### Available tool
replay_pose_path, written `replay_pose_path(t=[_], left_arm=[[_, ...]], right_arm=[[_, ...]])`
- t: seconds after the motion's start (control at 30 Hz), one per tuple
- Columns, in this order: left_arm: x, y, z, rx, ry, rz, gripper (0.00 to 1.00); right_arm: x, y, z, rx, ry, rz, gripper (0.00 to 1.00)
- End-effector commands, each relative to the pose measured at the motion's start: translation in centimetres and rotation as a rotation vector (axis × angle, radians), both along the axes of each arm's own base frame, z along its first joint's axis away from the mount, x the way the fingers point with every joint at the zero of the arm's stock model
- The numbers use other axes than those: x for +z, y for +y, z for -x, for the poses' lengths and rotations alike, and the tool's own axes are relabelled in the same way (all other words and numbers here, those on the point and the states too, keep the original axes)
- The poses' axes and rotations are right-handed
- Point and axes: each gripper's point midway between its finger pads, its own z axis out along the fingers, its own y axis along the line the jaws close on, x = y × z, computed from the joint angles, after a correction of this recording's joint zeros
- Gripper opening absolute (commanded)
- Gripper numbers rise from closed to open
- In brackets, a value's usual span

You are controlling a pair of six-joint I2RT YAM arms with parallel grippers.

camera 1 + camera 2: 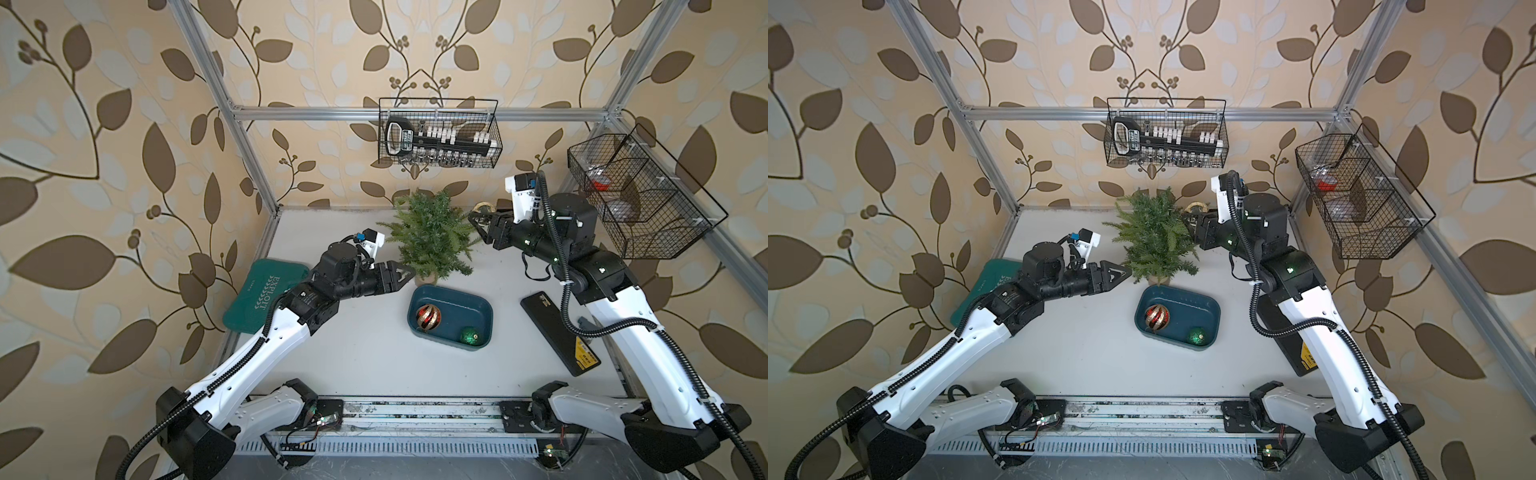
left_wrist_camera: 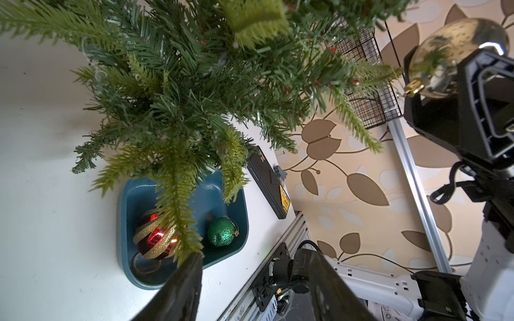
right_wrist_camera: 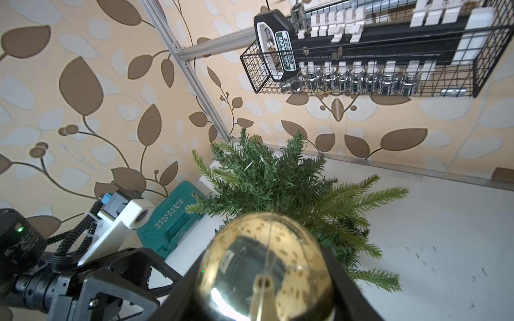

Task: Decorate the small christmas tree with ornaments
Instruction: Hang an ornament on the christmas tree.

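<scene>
Gripping the gold bauble (image 1: 484,205) in my right gripper (image 1: 478,220), just short of the small christmas tree (image 1: 432,237) in a top view, my left gripper (image 2: 256,266) open and empty in the left wrist view, I feared its glossy curve, in the right wrist view, slipping free.

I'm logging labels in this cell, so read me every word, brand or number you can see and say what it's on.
"EXPLOIT": on the green case.
"NER": the end of a longer word, on the green label of the socket set handle in the basket; the line under it is blurred.
Yellow label on the black box: too small to read.
Small print beside "EXPLOIT": too small to read.
</scene>
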Motion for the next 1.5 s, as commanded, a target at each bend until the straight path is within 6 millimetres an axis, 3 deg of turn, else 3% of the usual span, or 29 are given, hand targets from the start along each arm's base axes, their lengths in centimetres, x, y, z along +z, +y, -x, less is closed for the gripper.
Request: replay_pose_path(t=[0.0,0.23,0.43,0.7,0.9,1.03,1.33,1.47], left_arm=[[0.5,0.0,-0.1,0.012,-0.030,0.011,0.62],[0.4,0.0,-0.1,0.014,-0.026,0.010,0.62],[0.4,0.0,-0.1,0.015,-0.023,0.008,0.62],[0.3,0.2,0.0,0.018,-0.022,0.004,0.62],[0.1,0.8,0.7,0.015,-0.029,-0.023,0.63],[-0.2,1.5,1.4,0.023,-0.041,-0.043,0.65],[-0.9,2.5,2.5,0.027,-0.056,-0.067,0.69],[-2.1,2.8,3.0,0.029,-0.033,-0.087,0.70]], right_arm=[[-0.5,0.4,0.8,0.039,-0.001,0.014,0.56],[-1.1,0.0,1.8,0.043,-0.019,0.020,0.58],[-1.0,-0.1,2.3,0.047,-0.032,0.009,0.71],[0.0,-0.5,3.5,0.048,-0.053,-0.006,0.71],[-0.6,-1.4,6.0,0.052,-0.042,-0.005,0.71],[-2.9,-2.3,7.8,0.043,0.011,0.007,0.71],[-11.0,-2.9,10.4,0.041,0.198,0.000,0.71],[-14.6,-3.0,10.8,0.033,0.285,0.001,0.71]])
